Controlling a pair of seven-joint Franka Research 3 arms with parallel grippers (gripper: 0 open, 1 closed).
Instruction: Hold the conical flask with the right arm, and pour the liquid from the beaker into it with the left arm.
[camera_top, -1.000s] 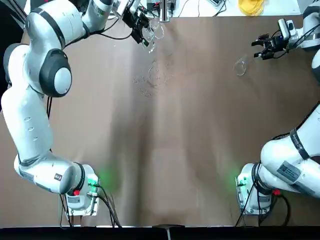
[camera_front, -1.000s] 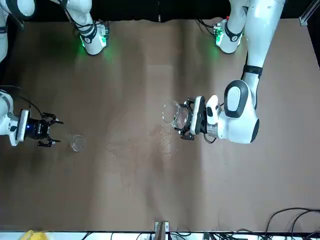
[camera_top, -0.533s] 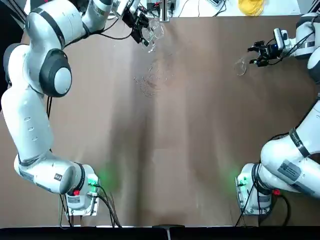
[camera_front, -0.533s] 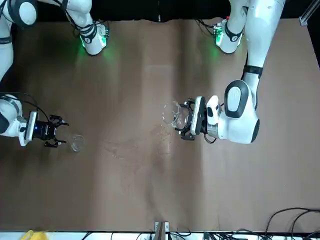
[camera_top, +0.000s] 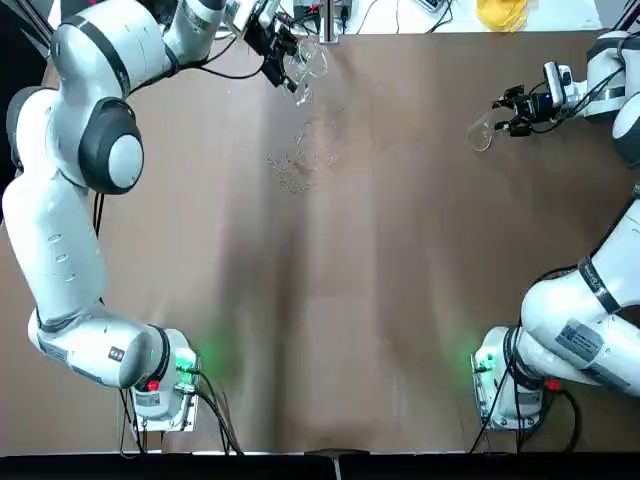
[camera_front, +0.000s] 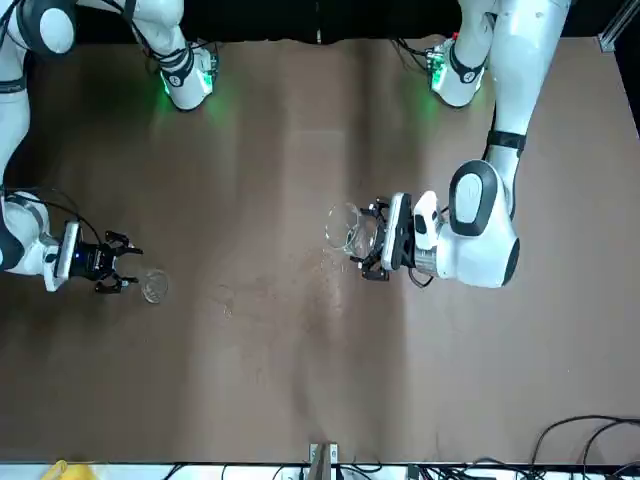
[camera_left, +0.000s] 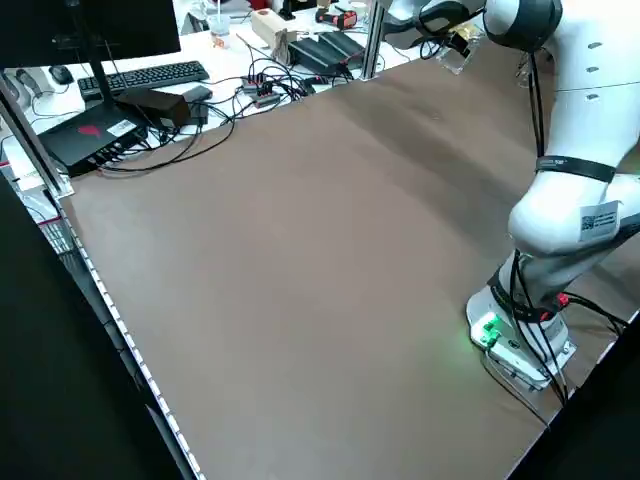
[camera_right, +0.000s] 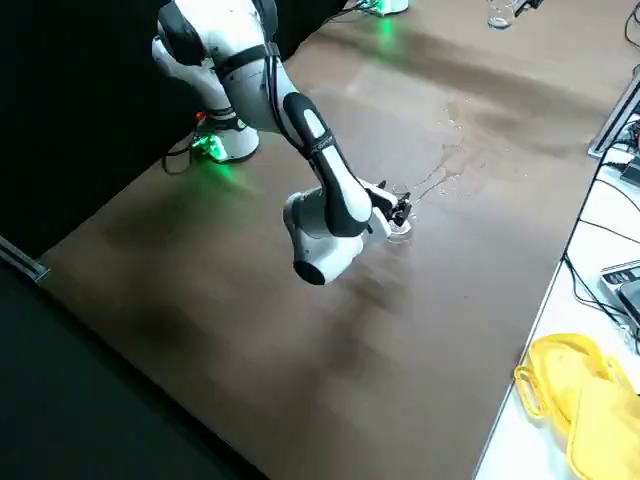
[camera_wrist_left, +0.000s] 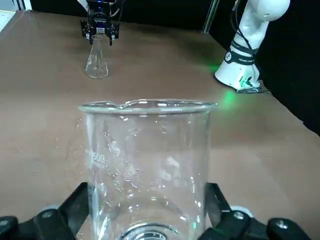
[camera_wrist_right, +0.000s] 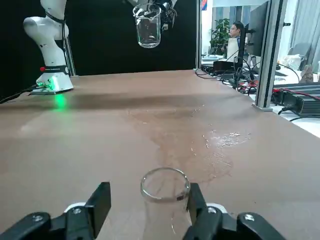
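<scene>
The conical flask (camera_top: 482, 131) stands upright on the brown table at the far right. My right gripper (camera_top: 513, 112) is open with its fingers on either side of the flask's neck (camera_wrist_right: 165, 186); one finger (camera_wrist_right: 194, 199) is close to the rim, the other (camera_wrist_right: 101, 199) stands apart. My left gripper (camera_top: 276, 46) is shut on the beaker (camera_top: 308, 60), held above the table's far edge near the middle. In the left wrist view the beaker (camera_wrist_left: 149, 160) sits upright between the fingers, droplets on its wall. I cannot make out the liquid inside it.
Wet spill patches (camera_top: 305, 160) lie on the table below the beaker, also seen as a puddle (camera_wrist_right: 220, 138). A yellow object (camera_top: 500, 12) and cables lie past the far edge. A person (camera_wrist_right: 234, 31) sits in the background.
My right gripper has moved in toward the flask until its fingers flank the neck. The left gripper and beaker have stayed put.
</scene>
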